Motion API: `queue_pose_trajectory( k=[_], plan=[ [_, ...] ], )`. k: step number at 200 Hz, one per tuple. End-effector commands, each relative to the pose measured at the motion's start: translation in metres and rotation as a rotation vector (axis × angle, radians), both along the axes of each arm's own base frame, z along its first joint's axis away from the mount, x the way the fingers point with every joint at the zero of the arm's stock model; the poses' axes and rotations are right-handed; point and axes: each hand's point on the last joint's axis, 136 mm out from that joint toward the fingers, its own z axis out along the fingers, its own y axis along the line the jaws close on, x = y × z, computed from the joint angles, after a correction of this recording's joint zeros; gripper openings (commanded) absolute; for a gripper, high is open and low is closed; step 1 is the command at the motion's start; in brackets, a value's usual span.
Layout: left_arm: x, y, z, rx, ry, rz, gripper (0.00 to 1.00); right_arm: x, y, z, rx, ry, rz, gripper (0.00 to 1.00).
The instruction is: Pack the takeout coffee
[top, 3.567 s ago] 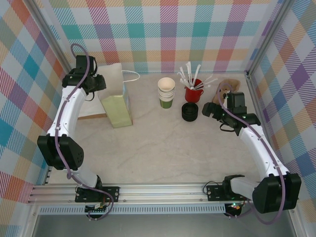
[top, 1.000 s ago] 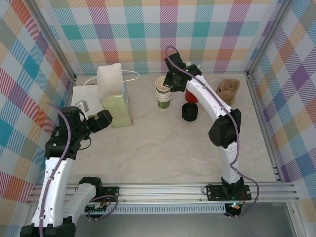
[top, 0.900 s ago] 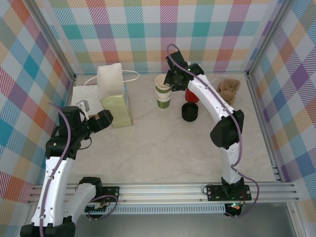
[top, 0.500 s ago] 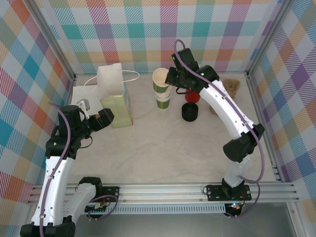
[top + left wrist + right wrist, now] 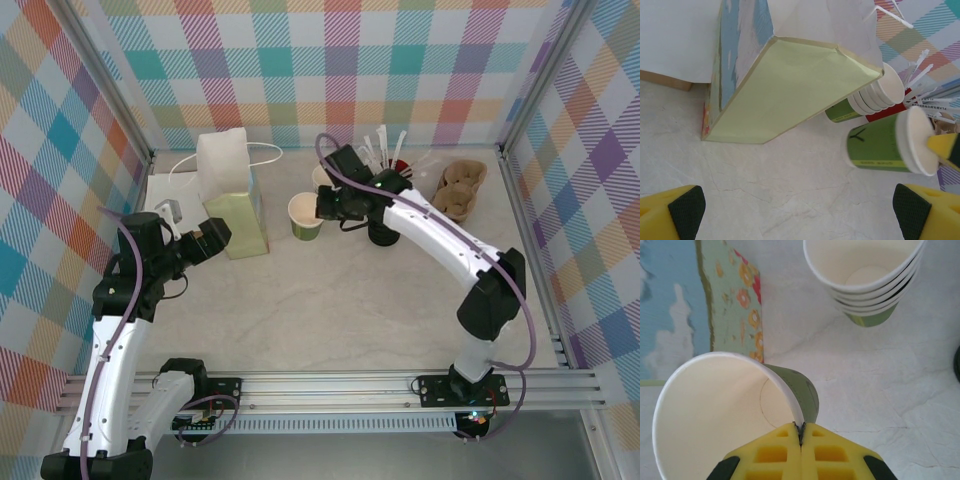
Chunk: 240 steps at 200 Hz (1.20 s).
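The right gripper (image 5: 801,429), closed tight, pinches the rim of the takeout coffee cup (image 5: 305,214) at the cup's 3 o'clock edge in the top view. The cup is empty and lidless, just at 3 o'clock from the paper bag (image 5: 236,205), whose inside cannot be seen. At the cup's 1 o'clock stands a stack of cups (image 5: 864,275), the top one empty. A red cup (image 5: 884,113) beyond it holds white stirrers (image 5: 380,148). Black lids (image 5: 382,234) sit at 3 o'clock. The left gripper (image 5: 800,210), jaws spread wide, hangs at the bag's 8 o'clock, holding nothing.
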Motion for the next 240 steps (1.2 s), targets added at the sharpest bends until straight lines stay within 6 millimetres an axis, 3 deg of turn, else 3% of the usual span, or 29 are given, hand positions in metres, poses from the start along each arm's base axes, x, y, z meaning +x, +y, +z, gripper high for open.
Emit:
queue_pose_trajectory(
  k=[1, 34, 66, 123, 159, 204, 240],
  plan=[
    [0.001, -0.002, 0.01, -0.021, -0.026, -0.009, 0.98, -0.004, 0.009, -0.027, -0.026, 0.038, 0.032, 0.04],
    [0.002, -0.002, 0.009, -0.023, -0.022, -0.011, 0.98, -0.015, 0.008, -0.064, -0.082, 0.111, 0.048, 0.04],
    [0.004, -0.005, 0.006, -0.036, -0.015, -0.022, 0.97, -0.028, 0.003, -0.087, -0.112, 0.168, 0.056, 0.04],
    [0.008, -0.007, 0.004, -0.051, -0.005, -0.029, 0.96, -0.044, -0.004, -0.107, -0.105, 0.231, 0.045, 0.07],
    [0.007, -0.013, 0.005, -0.073, 0.0, -0.057, 0.96, -0.041, -0.009, -0.088, -0.103, 0.173, 0.043, 0.26],
    [0.004, -0.025, 0.008, -0.116, 0.001, -0.118, 0.95, -0.041, -0.014, -0.05, -0.079, 0.08, 0.073, 0.41],
    [0.002, -0.041, 0.008, -0.188, 0.015, -0.175, 0.93, -0.041, -0.034, -0.02, -0.063, 0.012, 0.065, 0.49]
  ],
)
